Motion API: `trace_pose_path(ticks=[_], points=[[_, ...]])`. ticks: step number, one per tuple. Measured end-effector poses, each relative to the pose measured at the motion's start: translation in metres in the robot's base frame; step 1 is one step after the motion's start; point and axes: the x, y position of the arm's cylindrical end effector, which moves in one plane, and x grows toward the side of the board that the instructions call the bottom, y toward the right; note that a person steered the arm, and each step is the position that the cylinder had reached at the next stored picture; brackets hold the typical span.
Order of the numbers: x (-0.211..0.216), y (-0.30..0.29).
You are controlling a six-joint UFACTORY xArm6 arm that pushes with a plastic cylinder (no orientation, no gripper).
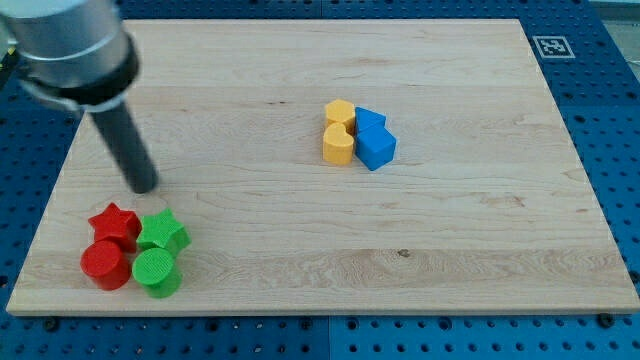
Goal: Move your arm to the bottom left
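Observation:
My tip (144, 186) rests on the wooden board (250, 250) at the view's left, just above the cluster in the bottom left corner. That cluster holds a red star (114, 222), a green star (163, 232), a red cylinder (104, 265) and a green cylinder (156, 272), all touching. The tip stands a short gap above and between the two stars, not touching them. The rod and arm rise to the view's top left.
Near the board's middle sit two yellow blocks (339, 132) and two blue blocks (373, 139), pressed together. A black-and-white marker (553, 46) lies at the top right corner. Blue perforated table surrounds the board.

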Motion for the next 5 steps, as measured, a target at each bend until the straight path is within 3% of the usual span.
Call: trace_pose_path(ticks=[1, 2, 5], points=[[0.0, -0.066], [-0.001, -0.079], [0.088, -0.076]])
